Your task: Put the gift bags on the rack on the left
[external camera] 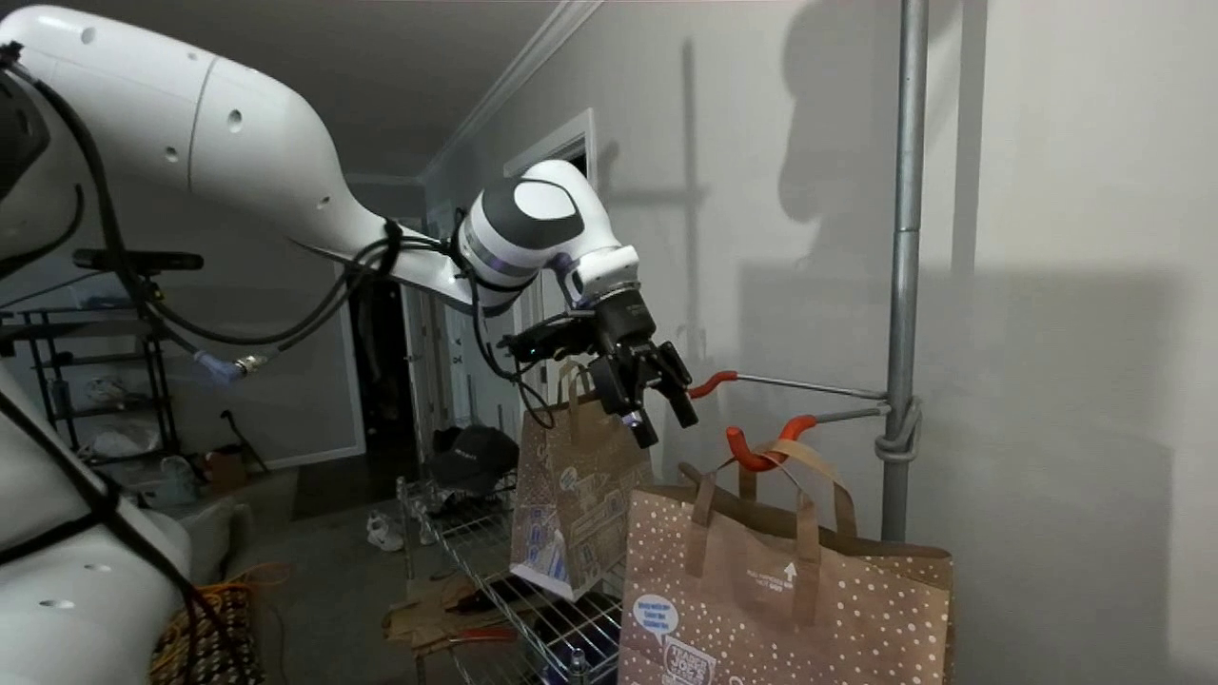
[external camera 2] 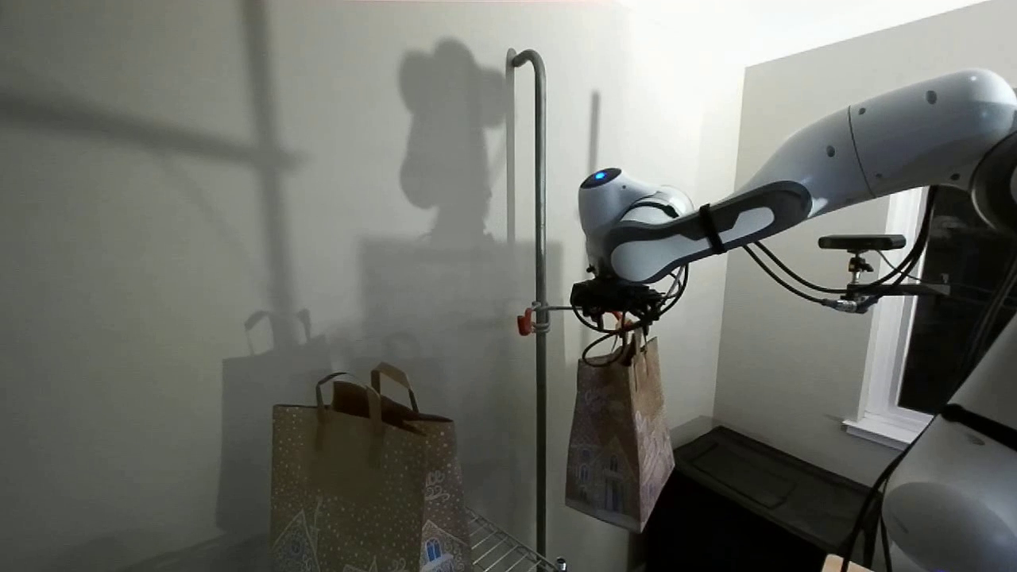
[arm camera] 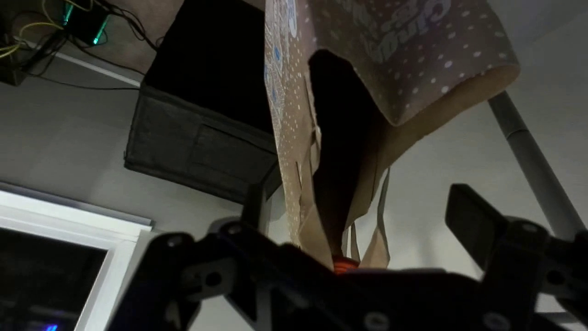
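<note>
Exterior view shows two gift bags (external camera: 785, 609), two hooks (external camera: 747, 459), one rack (external camera: 552, 623).

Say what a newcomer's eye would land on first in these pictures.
Probably the white robot arm stretched across both exterior views, its black two-fingered gripper open. Next comes the white-speckled brown paper bag hanging from a curved orange hook on the upright grey metal pole. A second speckled brown bag apparently stands on the silver wire rack.
</note>
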Robot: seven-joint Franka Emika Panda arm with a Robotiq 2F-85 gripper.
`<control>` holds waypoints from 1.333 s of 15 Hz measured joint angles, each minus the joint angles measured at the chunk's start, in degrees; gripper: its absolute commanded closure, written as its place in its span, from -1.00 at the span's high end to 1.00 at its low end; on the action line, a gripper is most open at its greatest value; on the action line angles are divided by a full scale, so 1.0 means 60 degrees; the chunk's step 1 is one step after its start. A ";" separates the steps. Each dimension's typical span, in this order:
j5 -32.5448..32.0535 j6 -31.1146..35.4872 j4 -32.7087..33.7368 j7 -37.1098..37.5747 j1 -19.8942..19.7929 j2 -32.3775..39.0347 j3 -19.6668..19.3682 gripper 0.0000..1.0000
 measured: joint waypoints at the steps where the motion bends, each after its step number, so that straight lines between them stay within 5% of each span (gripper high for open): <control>1: -0.0022 -0.0147 0.0002 0.0127 0.0110 0.0047 0.0012 1.00; 12: -0.0849 -0.0293 0.0488 0.1051 0.0327 0.1680 -0.0599 1.00; 20: -0.1556 -0.0653 0.0665 0.2217 0.0573 0.1839 -0.1001 1.00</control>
